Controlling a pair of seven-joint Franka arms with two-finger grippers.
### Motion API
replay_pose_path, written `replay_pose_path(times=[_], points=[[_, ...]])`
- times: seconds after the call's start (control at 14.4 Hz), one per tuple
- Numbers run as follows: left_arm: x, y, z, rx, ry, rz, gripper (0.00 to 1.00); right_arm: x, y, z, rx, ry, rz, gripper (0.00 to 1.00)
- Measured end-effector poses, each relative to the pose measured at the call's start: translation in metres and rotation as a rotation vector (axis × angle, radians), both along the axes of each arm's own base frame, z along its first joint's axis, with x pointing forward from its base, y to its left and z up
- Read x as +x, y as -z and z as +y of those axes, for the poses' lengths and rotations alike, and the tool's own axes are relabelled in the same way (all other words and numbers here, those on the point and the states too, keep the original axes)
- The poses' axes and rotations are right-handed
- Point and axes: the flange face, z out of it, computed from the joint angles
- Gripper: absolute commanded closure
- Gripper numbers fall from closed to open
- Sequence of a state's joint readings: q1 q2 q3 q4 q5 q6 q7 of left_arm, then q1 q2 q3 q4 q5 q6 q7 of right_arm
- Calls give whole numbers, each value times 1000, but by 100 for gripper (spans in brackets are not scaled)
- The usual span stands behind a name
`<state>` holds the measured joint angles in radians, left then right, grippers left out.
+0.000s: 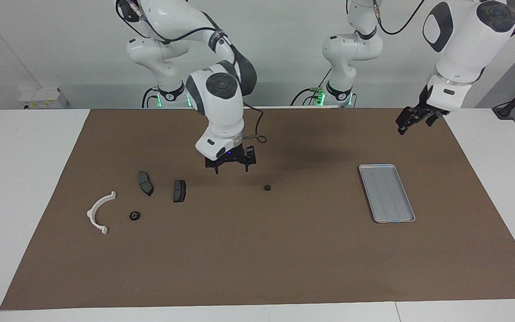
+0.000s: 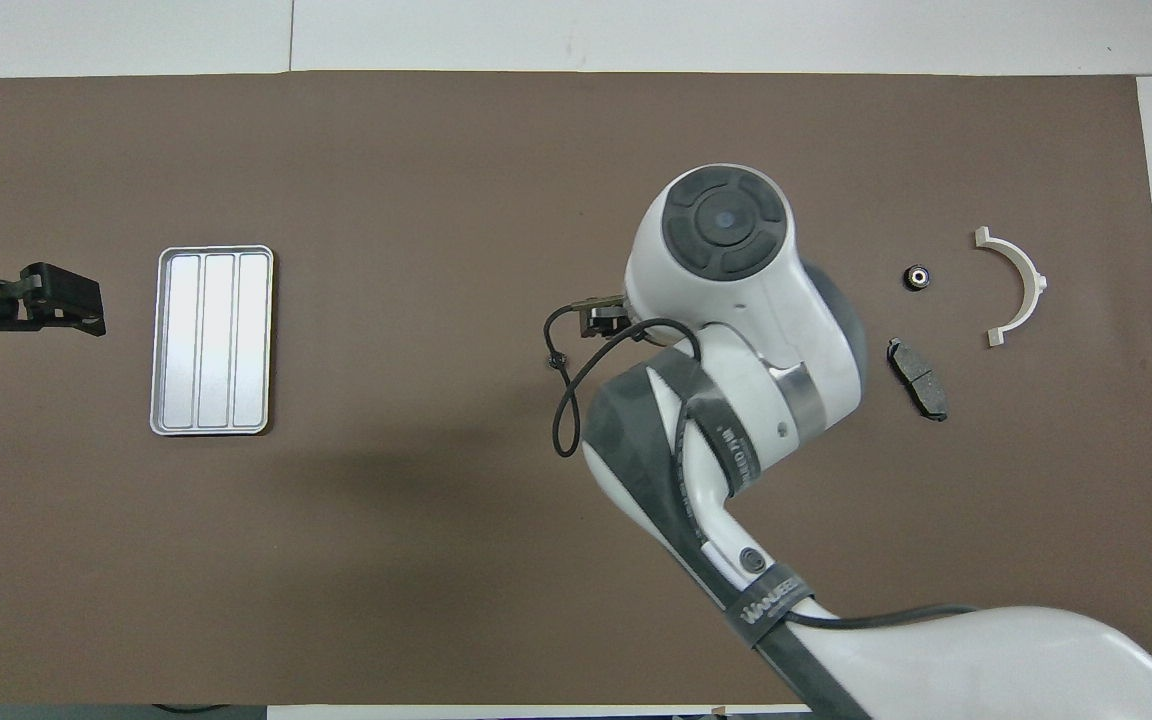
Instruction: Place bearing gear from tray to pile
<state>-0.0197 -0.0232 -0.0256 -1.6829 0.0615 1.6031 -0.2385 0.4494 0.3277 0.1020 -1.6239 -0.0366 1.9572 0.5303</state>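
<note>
1. Here, the right gripper point(image 1: 230, 166), jaws spread and empty, hangs at frame centre.
2. A bearing gear point(image 1: 134, 216) lies lower left, by the white bracket point(image 1: 99, 212).
3. The left gripper point(image 1: 411, 120), upper right above the tray point(image 1: 387, 193), seems open.

tray point(image 1: 387, 193) at left arm's end; bracket point(image 1: 99, 213), plates point(image 1: 145, 183), gear point(image 1: 134, 216) at right arm's end.

From overhead, the right arm point(image 2: 736, 400) totally covers one dark brake-pad plate point(image 1: 179, 191) and most of the mid-mat bearing gear point(image 1: 267, 188).
</note>
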Motion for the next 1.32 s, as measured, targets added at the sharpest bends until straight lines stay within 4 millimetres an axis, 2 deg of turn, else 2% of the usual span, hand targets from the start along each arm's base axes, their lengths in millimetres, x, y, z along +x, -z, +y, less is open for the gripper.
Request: replay_pose_path(times=[0.14, 0.49, 0.76, 1.32], points=[[0, 0, 1, -12, 4, -1, 0, -17, 5, 33, 10, 17, -11, 1], [0, 0, -8, -46, 45, 2, 0, -20, 46, 65, 25, -15, -23, 1], [0, 0, -6, -47, 44, 1, 0, -13, 76, 71, 28, -23, -38, 2], [0, 0, -10, -48, 51, 1, 0, -5, 118, 74, 33, -24, -47, 4]])
